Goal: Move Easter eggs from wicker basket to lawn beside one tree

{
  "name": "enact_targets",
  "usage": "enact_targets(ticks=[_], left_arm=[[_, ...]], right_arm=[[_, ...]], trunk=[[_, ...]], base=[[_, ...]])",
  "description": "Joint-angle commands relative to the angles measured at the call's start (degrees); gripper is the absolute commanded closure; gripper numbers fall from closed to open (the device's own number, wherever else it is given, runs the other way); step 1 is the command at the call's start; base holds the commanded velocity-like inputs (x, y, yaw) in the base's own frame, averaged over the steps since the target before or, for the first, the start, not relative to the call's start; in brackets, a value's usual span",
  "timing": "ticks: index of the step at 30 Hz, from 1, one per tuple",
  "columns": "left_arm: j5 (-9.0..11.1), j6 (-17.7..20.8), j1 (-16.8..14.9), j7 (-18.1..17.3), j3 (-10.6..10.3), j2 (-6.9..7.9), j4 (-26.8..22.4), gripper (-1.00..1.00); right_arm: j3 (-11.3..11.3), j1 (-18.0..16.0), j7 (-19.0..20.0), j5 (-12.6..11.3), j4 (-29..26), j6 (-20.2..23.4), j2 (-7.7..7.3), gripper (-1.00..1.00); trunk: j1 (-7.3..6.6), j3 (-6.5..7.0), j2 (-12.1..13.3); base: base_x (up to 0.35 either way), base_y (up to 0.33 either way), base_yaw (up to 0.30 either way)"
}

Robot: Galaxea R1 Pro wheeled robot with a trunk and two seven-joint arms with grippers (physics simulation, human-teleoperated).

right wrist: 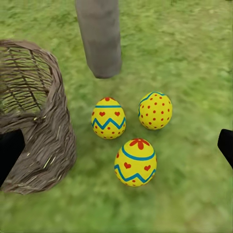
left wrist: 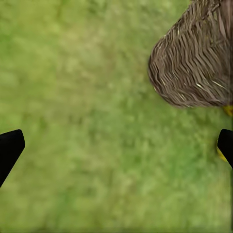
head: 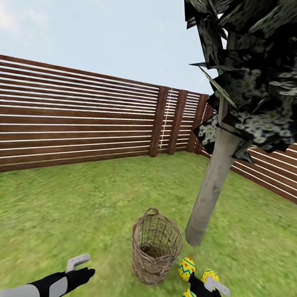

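Eggs are all bright yellow: the dotted egg [right wrist: 155,110] is covered in small red dots with a thin blue arc near its top, and the two zigzag eggs [right wrist: 108,118] [right wrist: 135,162] have blue zigzag bands plus red hearts. Wicker basket [right wrist: 46,145] is tan-brown open weave. Lawn [head: 52,210] is mottled green. Tree [head: 212,187] has a pale grey-tan trunk and a dark green crown with pale speckles. Fence [head: 68,112] is dark brown slats.
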Motion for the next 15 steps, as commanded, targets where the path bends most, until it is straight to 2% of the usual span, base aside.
enact_targets(ticks=[1,10,15], left_arm=[[-0.56,0.23,-0.01,-0.15,0.5,-0.04,-0.1,-1.0],[-0.57,0.23,-0.01,-0.15,0.47,-0.37,-0.1,-1.0],[-0.65,0.26,-0.01,-0.13,0.42,-0.48,-0.1,-1.0]], right_arm=[[0.51,-0.02,-0.24,-0.32,-0.05,-0.04,0.0,-1.0],[0.43,-0.02,-0.32,-0.14,-0.13,0.06,-0.1,-1.0],[0.3,-0.02,-0.36,-0.2,1.6,0.12,-0.57,-1.0]], trunk=[[-0.23,0.13,0.39],[-2.21,1.74,4.0],[-3.31,2.64,6.0]], base=[[0.0,0.0,0.0],[0.0,0.0,0.0],[0.0,0.0,0.0]])
